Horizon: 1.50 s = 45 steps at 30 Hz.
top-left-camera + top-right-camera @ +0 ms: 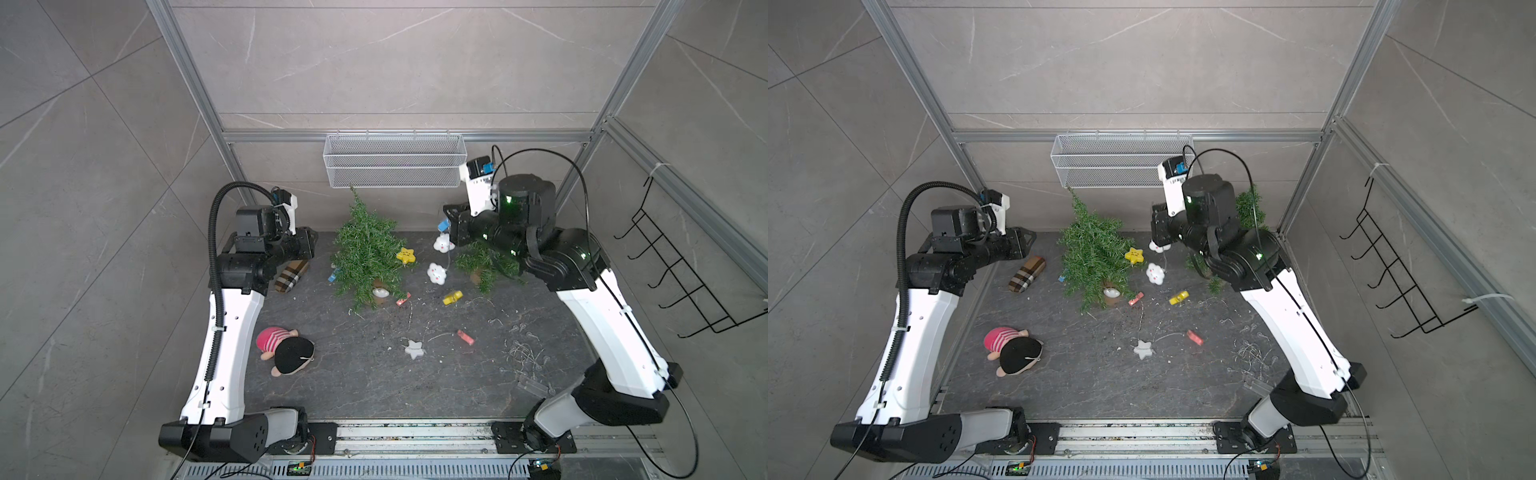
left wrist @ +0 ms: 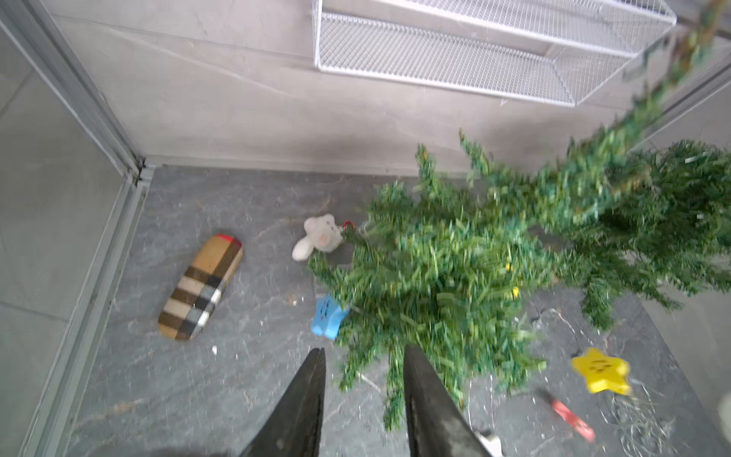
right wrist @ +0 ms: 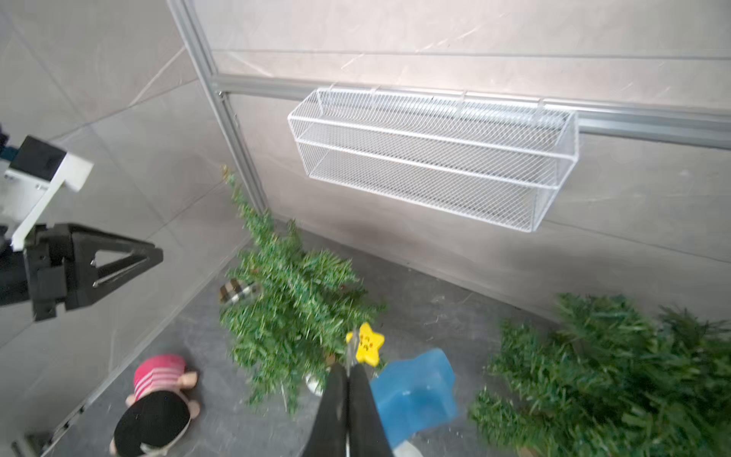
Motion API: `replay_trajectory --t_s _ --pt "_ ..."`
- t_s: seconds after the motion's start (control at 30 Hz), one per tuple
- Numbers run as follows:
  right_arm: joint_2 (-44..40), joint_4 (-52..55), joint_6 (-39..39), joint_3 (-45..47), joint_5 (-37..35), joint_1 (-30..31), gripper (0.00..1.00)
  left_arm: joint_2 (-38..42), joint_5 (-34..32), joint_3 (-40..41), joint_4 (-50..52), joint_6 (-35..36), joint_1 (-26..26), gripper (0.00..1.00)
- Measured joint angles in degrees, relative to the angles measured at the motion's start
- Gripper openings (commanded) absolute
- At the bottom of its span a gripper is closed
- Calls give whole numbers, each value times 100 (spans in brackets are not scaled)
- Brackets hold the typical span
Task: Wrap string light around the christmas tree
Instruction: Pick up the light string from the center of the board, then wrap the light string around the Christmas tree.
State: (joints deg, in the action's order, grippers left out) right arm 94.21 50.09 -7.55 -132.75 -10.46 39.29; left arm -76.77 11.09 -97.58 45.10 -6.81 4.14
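Tree (image 1: 365, 253) partly hides string light (image 1: 436, 273); right end effector (image 3: 350, 370) pinches it, left (image 2: 364, 349) released.

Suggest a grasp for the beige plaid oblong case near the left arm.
Beige plaid oblong case: pinch across its narrow width at mid-length, coming down from above. It lies flat on the dark tabletop, long and slim, with bare surface along both long sides.

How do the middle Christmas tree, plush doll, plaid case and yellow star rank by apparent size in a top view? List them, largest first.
1. middle Christmas tree
2. plush doll
3. plaid case
4. yellow star
The tree's top reaches nearer the camera, yet its lead is plain anyway.
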Motion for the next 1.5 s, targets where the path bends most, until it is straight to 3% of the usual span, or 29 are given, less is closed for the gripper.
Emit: replay_trajectory --t_s 0.17,0.27,0.67,0.9,1.07,1.23,1.5 --pt "1388 234 13 -1965 157 -461 0 -634 13 -699 -109 149 -7 41" --pt "1882 302 13 -2546 219 -608 0 -1012 168 -1001 -188 195 -33 45" --pt "2406 -356 286 -2649 529 -1008 0 -2507 988 -2092 -516 339 -323 50" --pt "2949 -503 726 -2645 623 -1202 0 -2953 1189 -2098 -680 568 -315 50" --pt "3357 -1276 883 -2874 850 -1270 0 -3023 1425 -2055 -1167 949 -313 53" --pt "4127 -2702 835 -3355 1147 -1270 0 -3871 2068 -3036 -1449 1117 -313 55" --pt "5716 -5582 -120 -3764 1172 -1255 0 -4905 3362 -3397 -2286 955 -225 59"
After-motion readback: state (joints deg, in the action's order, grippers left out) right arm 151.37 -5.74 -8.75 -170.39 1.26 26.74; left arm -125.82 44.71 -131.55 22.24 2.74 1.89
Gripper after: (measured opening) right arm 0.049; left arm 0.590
